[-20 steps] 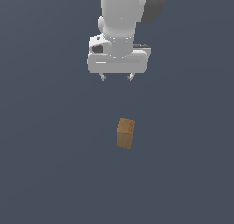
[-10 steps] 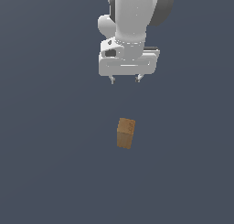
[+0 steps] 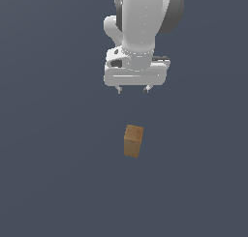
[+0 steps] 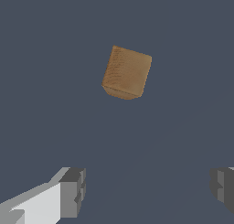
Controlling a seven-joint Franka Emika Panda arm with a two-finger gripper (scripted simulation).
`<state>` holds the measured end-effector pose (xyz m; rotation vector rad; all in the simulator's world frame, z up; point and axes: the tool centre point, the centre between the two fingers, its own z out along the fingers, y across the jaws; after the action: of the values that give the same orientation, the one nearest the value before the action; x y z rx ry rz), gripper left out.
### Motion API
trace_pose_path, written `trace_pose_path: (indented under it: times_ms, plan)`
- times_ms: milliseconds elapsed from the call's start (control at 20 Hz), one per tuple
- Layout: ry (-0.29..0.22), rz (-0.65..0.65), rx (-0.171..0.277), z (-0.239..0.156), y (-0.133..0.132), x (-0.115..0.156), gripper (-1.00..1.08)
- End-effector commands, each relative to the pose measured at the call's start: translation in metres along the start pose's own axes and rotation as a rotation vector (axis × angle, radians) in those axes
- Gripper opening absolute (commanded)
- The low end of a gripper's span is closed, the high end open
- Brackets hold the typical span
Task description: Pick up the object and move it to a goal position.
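Observation:
The object (image 3: 133, 140) is a small tan-brown wood-look block standing upright on the dark grey floor, slightly turned. In the wrist view the object (image 4: 126, 72) shows its lighter top face. My white gripper (image 3: 133, 90) hangs above and behind the block, apart from it, with its two short fingertips (image 3: 119, 90) spread wide. Nothing is between the fingers (image 4: 73, 192), and the gripper (image 4: 148, 191) is open.
A flat, dark grey surface (image 3: 48, 173) spreads around the block on every side. The white arm (image 3: 143, 18) rises out of the exterior view at the top.
The arm has shifted toward the exterior view's right, bringing the gripper nearly in line with the block. The block has not moved.

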<state>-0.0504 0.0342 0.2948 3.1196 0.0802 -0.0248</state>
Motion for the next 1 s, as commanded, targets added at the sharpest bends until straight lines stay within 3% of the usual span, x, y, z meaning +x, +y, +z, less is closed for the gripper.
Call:
trace_pose_path:
  times_ms: [0,550,950]
  plan:
    - [0.001,0.023,0.003,0.007,0.0,0.01,1.0]
    - [0.009,0.178,0.017,0.059,-0.002,0.072,1.0]
    - [0.012,0.254,0.021,0.091,-0.003,0.099,1.0]
